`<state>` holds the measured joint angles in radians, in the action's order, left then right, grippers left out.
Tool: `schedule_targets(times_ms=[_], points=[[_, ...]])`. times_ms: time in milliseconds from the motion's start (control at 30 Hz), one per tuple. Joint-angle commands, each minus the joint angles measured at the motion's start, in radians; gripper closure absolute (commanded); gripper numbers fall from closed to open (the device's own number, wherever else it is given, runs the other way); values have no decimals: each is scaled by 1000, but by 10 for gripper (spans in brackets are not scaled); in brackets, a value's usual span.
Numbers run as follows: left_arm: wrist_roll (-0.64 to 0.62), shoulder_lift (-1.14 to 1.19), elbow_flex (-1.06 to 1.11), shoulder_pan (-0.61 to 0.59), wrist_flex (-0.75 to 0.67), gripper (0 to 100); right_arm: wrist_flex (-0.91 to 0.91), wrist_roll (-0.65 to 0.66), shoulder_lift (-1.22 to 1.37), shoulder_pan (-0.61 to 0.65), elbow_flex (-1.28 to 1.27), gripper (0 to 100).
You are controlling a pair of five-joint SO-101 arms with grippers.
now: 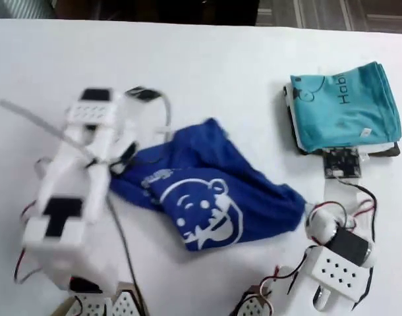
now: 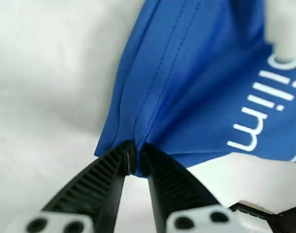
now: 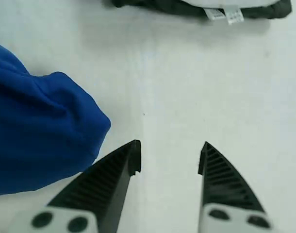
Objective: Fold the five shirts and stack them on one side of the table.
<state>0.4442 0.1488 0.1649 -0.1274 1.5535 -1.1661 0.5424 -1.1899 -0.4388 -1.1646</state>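
A blue shirt (image 1: 207, 191) with a white cartoon print lies crumpled in the middle of the table. My left gripper (image 2: 136, 164) is shut on the blue shirt's (image 2: 196, 82) hem, at the shirt's left end in the high view (image 1: 115, 164). My right gripper (image 3: 168, 158) stands open just above the bare table beside the shirt's (image 3: 36, 136) bunched right corner, touching nothing. In the high view the right arm (image 1: 336, 253) sits at the lower right. A stack of folded shirts, teal (image 1: 343, 105) on top, lies at the right rear.
The edge of the folded stack (image 3: 201, 7) with white tags lies ahead of the right gripper. White table (image 1: 207, 66) stretches behind and to the left of the blue shirt. Cables (image 1: 359, 197) run near the right arm.
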Motion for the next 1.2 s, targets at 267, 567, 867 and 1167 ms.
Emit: schedule_targets(times_ms=[267, 567, 867, 1167], points=[[252, -443, 486, -379, -137, 973, -7, -71, -12, 170, 52, 800], [379, -450, 490, -488, -138, 968, 8, -98, -12, 288, 52, 797], [322, -459, 328, -443, -78, 818, 54, -104, -12, 297, 12, 797], [80, -448, 19, -186, 44, 817, 189, -104, -12, 295, -147, 797]])
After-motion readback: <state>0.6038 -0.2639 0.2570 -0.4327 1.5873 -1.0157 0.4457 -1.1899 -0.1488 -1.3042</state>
